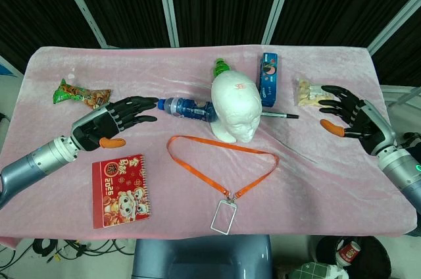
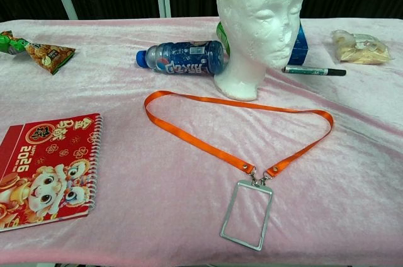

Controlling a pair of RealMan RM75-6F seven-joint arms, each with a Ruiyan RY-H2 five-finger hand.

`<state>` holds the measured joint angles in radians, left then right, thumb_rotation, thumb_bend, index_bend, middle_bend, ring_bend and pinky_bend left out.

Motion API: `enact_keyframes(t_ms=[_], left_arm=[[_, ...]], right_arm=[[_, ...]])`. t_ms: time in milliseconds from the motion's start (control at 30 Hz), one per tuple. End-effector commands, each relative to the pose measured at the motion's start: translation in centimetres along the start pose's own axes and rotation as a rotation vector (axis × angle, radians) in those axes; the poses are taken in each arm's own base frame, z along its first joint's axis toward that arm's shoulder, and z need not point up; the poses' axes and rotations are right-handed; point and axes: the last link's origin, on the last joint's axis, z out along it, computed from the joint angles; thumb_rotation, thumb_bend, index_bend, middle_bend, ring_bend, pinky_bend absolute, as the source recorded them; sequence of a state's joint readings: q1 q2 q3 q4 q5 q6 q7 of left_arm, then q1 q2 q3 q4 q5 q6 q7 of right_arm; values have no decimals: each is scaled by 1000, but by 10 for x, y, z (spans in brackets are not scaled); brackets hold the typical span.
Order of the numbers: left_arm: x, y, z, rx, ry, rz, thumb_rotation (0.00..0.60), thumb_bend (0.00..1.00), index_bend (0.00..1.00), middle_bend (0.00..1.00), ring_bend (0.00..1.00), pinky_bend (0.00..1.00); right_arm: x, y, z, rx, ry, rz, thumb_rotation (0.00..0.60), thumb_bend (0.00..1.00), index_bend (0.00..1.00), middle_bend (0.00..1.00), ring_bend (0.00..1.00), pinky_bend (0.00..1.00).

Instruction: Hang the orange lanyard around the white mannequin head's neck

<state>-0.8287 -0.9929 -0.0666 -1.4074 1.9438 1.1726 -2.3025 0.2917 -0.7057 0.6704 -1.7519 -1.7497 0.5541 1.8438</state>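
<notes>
Left robot hand (image 1: pixel 117 121) and right robot hand (image 1: pixel 347 118) hover with fingers spread, holding nothing; the orange lanyard (image 2: pixel 214 138) lies flat before the white mannequin head (image 2: pixel 258 21).

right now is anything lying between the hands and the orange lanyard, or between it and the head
Nothing visible does. The orange lanyard lies flat on bare pink cloth just in front of the white head. The left hand and right hand hover open on either side.

The mannequin head (image 1: pixel 235 108) stands mid-table. Before it lies the lanyard (image 1: pixel 223 160); behind-left, a bottle (image 1: pixel 187 106); right, a pen (image 1: pixel 279 115). My left hand (image 1: pixel 108 124) hovers far left, above a notebook (image 1: pixel 121 190).
</notes>
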Motion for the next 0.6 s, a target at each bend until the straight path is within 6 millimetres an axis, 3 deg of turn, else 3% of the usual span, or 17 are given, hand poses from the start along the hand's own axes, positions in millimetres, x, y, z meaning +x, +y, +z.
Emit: enact_keyframes(t_ms=[33,600], left_arm=[[1,2,-2,14,-11,20,600,166,192,89,0,128],[-3,6,-12,41,9,108,600,166,192,98,0,147]], right_arm=[[18,6,-13,-29,-45,-40,600,171,207,98,194,194],[8,12,-15,-51,-165,-44,600,172,207,99,194,193]])
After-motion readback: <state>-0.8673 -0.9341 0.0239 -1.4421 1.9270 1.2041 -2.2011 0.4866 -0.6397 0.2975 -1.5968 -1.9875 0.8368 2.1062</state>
